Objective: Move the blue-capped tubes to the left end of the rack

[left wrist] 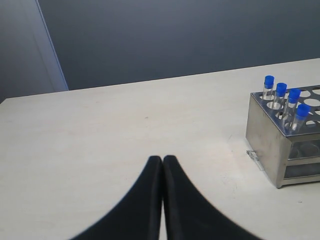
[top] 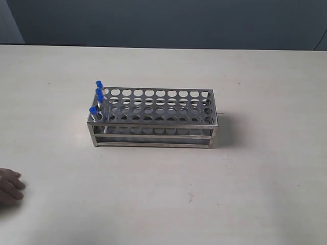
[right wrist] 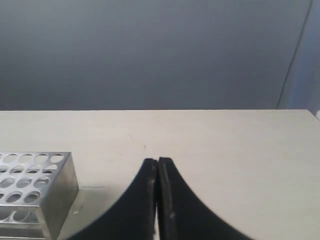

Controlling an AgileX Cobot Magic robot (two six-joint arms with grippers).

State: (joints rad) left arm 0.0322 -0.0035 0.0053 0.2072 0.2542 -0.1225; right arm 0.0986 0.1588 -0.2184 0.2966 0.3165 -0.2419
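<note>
The silvery metal rack stands in the middle of the pale table. Several blue-capped tubes stand upright in the holes at its left end, their caps above the top plate. In the left wrist view the blue-capped tubes fill the near end of the rack. My left gripper is shut and empty, off to the side of that end. My right gripper is shut and empty, beside the other end of the rack, whose holes hold nothing. Neither gripper shows in the exterior view.
A person's hand rests on the table at the lower left edge of the exterior view. A dark wall runs behind the table's far edge.
</note>
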